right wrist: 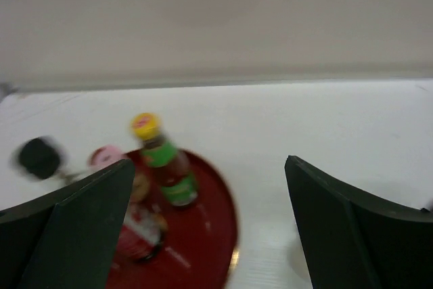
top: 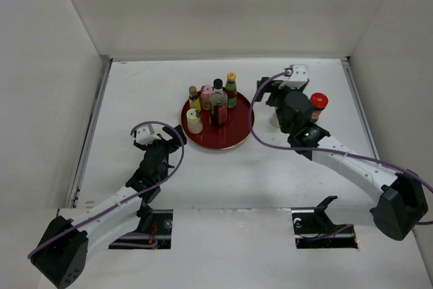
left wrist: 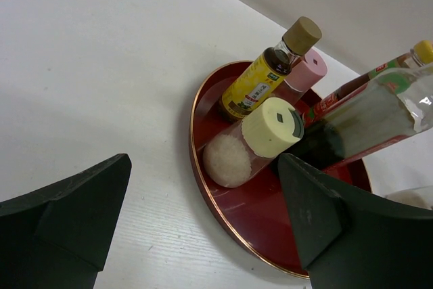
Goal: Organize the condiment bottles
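Looking at the left gripper (top: pixel 177 139), Ben, are its black fingers apart?

Yes, Mia, wide apart, with nothing held. It sits just beside the left rim of the round red tray (top: pixel 237 135). It doesn't touch the tray.

And the right gripper (right wrist: pixel 208 162)?

Wide apart too, and holding nothing. It hangs over the white table (top: pixel 237 181), right of the tray, and points toward the back wall.

What do the bottles look like?

Five stand up on the tray, close together. At the front left is a short clear bottle with a pale yellow-green cap (left wrist: pixel 270 130) and white stuff inside. Behind it is an amber bottle with a yellow label and a tan cap (left wrist: pixel 260 86), then a small bottle with a pink cap (left wrist: pixel 308 72). In the middle is a tall dark glass bottle with a black cap (top: pixel 218 103). At the back right is a green and red bottle with a yellow cap (right wrist: pixel 169 170).

Any more?

A small jar with a red lid (top: pixel 318 104) stands on the table, just right of the right arm, well apart from the tray.

Is there room to move?

The front and right part of the tray is bare. The table is wide, with white walls (top: pixel 223 5) on three sides. A purple cable (top: pixel 267 143) loops from the right arm, close by the tray's right rim.
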